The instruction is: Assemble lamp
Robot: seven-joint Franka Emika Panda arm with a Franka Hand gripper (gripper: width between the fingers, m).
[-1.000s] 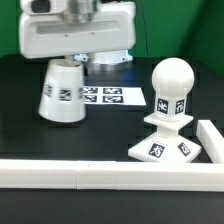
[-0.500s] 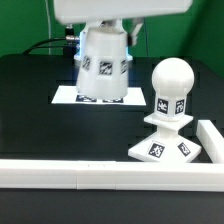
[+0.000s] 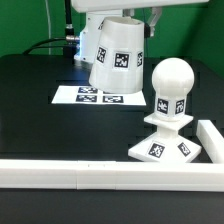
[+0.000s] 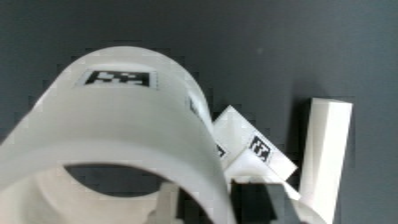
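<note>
We judge the shade [image 3: 118,62], carried tilted in the exterior frame's upper centre above the marker board [image 3: 100,97], a light, stiff, slippery shell best pinched at its rim, though the gripper's own closure is hidden from us.

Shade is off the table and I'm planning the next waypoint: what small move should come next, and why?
Probably carry the shade toward the exterior view's right, keeping it high, until it sits over the bulb. The shade hangs tilted above the marker board, to the exterior view's left of the bulb, which already stands upright on the base. The claw itself is partly hidden.
</note>
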